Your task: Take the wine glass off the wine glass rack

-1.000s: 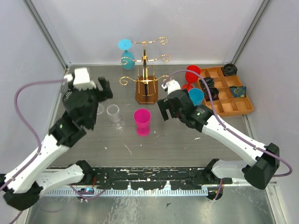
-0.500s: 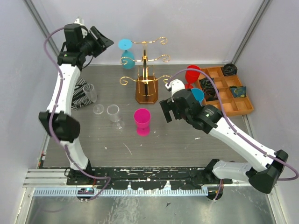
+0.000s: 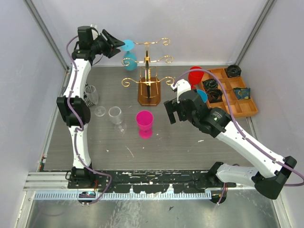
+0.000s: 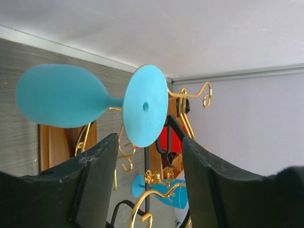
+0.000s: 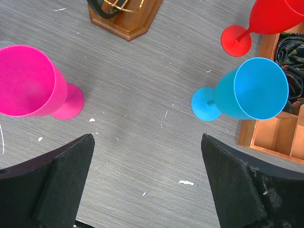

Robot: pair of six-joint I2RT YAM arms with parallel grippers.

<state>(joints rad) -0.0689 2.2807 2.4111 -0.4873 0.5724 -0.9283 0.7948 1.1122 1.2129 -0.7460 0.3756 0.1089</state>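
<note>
Wine glass [image 3: 128,53] is hung inverted on top-left scroll of wine glass rack [image 3: 148,61], near far edge.
Left gripper [image 3: 118,46] is brought from left edge to glass foot since a second ago, fingers spread, untouching.
Approach is judged complete; grasp is pending.
Right gripper [image 5: 147,142] is held apart mid-worktop.

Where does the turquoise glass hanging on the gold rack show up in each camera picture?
Top external: wine glass at upper left, on the wine glass rack's left side.
Left wrist: centre, sideways, above the open left gripper.
Right wrist: not in it.
Shared landmark: the rack's wooden base.
</note>
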